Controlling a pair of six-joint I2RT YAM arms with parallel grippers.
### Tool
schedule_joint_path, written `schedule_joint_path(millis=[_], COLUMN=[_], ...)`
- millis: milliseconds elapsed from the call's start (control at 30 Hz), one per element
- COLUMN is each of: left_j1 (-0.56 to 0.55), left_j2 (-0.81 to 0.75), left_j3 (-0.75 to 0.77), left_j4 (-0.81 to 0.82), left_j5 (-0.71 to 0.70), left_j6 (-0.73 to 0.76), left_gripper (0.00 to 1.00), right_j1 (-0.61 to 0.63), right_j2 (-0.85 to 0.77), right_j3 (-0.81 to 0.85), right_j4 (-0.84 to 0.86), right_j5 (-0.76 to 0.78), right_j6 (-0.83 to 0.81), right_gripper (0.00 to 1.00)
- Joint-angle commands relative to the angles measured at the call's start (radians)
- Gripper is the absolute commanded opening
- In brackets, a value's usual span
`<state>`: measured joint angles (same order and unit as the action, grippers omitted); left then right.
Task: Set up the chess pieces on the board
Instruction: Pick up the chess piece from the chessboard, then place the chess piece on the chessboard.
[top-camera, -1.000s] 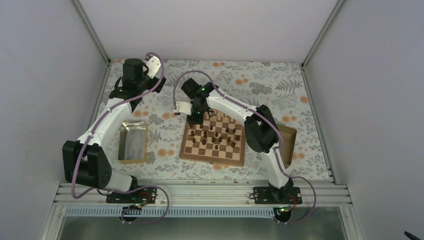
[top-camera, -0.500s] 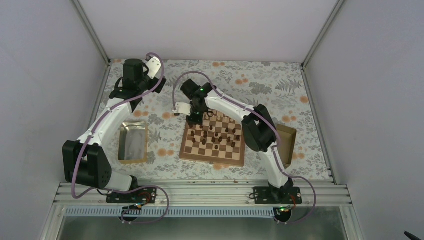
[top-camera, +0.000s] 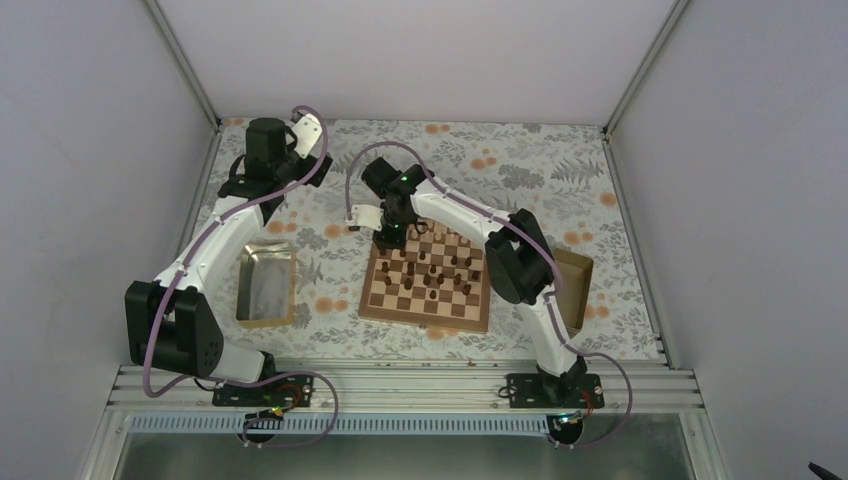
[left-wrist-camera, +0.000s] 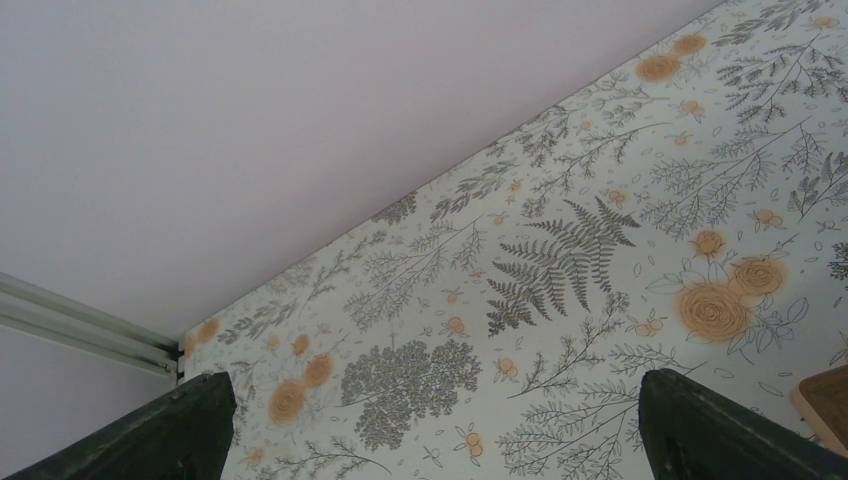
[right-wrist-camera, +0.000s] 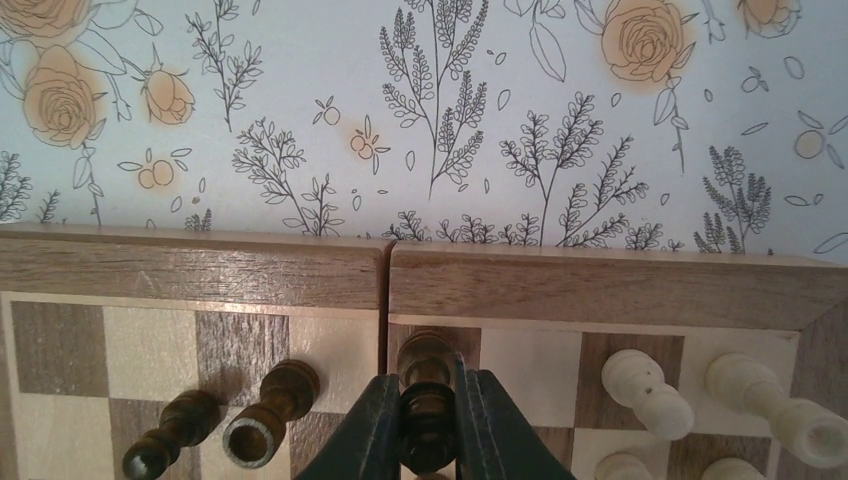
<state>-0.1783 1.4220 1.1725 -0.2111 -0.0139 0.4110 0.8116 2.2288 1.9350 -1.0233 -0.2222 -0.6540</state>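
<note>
The wooden chessboard (top-camera: 385, 302) lies at the table's middle with several dark pieces (top-camera: 432, 296) scattered on it. My right gripper (top-camera: 389, 237) is at the middle of the board's left edge, shut on a dark brown chess piece (right-wrist-camera: 427, 400) that stands over a dark square by the board's border (right-wrist-camera: 600, 285). Two more dark pieces (right-wrist-camera: 270, 400) lean to its left and pale pieces (right-wrist-camera: 640, 385) lie to its right. My left gripper (top-camera: 300, 140) hovers open and empty over the floral cloth at the far left, its fingertips (left-wrist-camera: 700, 430) wide apart.
A metal tray (top-camera: 266, 285) lies left of the board. A brown tray (top-camera: 577, 285) lies at the board's right, partly behind the right arm. White walls close the back and both sides.
The right gripper has shifted very slightly at the middle of the board's left edge. The left arm has not moved.
</note>
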Motion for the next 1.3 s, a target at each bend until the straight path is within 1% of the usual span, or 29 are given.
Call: schedule_joint_path(millis=[0,333,433,767,933,1100,1267], left_j1=[0.006,0.009,0.010,0.011,0.013,0.012,0.013], left_j2=[-0.028,-0.036,-0.040,-0.044,-0.050,-0.050,-0.034], left_j3=[0.002,0.004,0.005,0.007,0.005,0.003,0.004], left_j4=[0.021,0.026,0.027,0.033,0.033,0.038,0.044], left_j5=[0.006,-0.008,-0.013,-0.022,-0.025,-0.025,-0.020], left_j6=[0.003,-0.001,-0.003,-0.011,-0.015,-0.020,-0.023], left_gripper=[1.00,1.00,1.00,1.00,1.00,1.00,1.00], right_j1=[0.012,0.012,0.011,0.019,0.045,0.054,0.059], right_j2=[-0.076,-0.152,-0.198,-0.420,-0.514,-0.643,-0.713], right_j3=[0.027,0.023,-0.010,-0.245,-0.366,-0.512,-0.647], right_j4=[-0.025,-0.051,-0.067,-0.043,-0.038,-0.029,-0.006], right_j5=[0.010,0.049,0.060,0.084,0.093,0.060,0.033], right_j6=[0.011,0.030,0.040,0.106,0.143,0.125,0.100], right_gripper=[0.05,0.04,0.04,0.05,0.04,0.04,0.04])
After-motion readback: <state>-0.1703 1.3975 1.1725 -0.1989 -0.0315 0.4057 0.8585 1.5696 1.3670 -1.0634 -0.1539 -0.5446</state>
